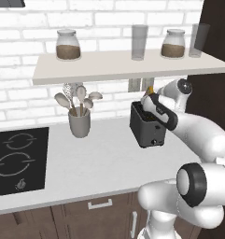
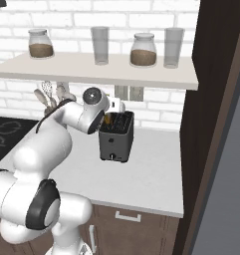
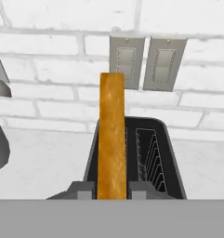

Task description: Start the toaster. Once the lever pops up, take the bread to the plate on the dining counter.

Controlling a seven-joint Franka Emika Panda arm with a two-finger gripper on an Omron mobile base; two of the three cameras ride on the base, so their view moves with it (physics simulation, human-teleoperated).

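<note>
The gripper (image 3: 111, 189) is shown closed narrowly on the bread (image 3: 111, 139), which is held edge-on between the fingertips, its long axis upright. The slice is seen directly above the toaster (image 3: 141, 153), over its left slot, on the worktop (image 1: 104, 158) beneath two wall sockets (image 3: 146, 62).

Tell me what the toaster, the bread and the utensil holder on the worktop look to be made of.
Toaster: dark grey, probably painted metal or plastic; faint sheen, wire guides inside the slots.
Bread: golden-brown toasted slice; mottled matte surface.
Utensil holder: plain grey cup, likely glazed ceramic or metal; smooth, uniform, so uncertain.
</note>
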